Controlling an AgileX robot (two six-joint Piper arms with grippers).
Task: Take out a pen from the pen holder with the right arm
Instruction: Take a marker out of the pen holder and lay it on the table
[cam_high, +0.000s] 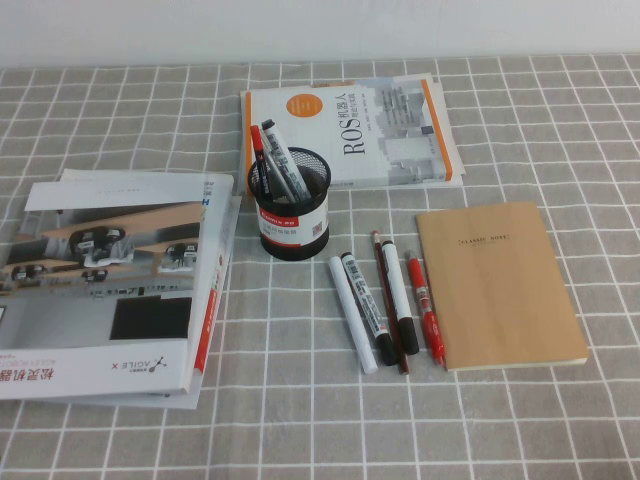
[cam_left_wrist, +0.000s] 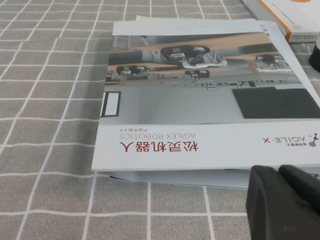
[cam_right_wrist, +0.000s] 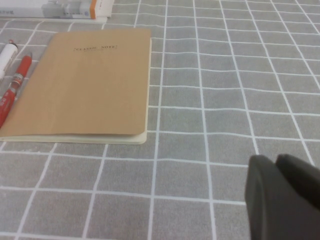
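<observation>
Holder (cam_high: 288, 215) with pens (cam_high: 280, 165), loose pens (cam_high: 385, 300) between it and notebook (cam_high: 497, 285), book (cam_high: 350, 125) behind, right gripper (cam_right_wrist: 276, 159) closed, empty, near notebook, left gripper (cam_left_wrist: 278, 171) closed, empty, at brochure (cam_high: 110, 290) edge

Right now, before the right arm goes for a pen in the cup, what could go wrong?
The right tool, shut over the cloth near the brown notebook, must open first or it may just bump the pens in the pen holder. Those pens lean together, so two may lift or the holder may tip. The loose pens beside the holder could get knocked. The left tool hangs near the brochure.
</observation>
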